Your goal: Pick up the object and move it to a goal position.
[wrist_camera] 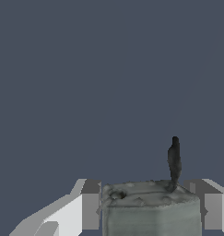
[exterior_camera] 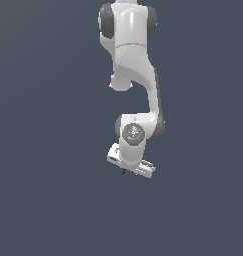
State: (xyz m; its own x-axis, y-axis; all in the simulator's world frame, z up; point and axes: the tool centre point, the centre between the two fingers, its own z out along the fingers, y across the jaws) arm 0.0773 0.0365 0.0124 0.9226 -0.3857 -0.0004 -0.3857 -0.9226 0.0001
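The object [wrist_camera: 150, 215] is a grey-green block with a thin black stem [wrist_camera: 173, 159] rising from one corner. It fills the gap between the two pale fingers [wrist_camera: 90, 205] of my gripper [wrist_camera: 149, 207], and both pads press against its sides, so the gripper is shut on it. In the exterior view the white arm reaches down to the hand, with the gripper [exterior_camera: 129, 170] pointing away from the camera. Only the object's dark stem [exterior_camera: 124, 172] pokes out under the hand there. The block itself is hidden behind the hand.
A plain dark blue-grey surface fills both views around the arm. No other objects, containers, edges or goal marker show.
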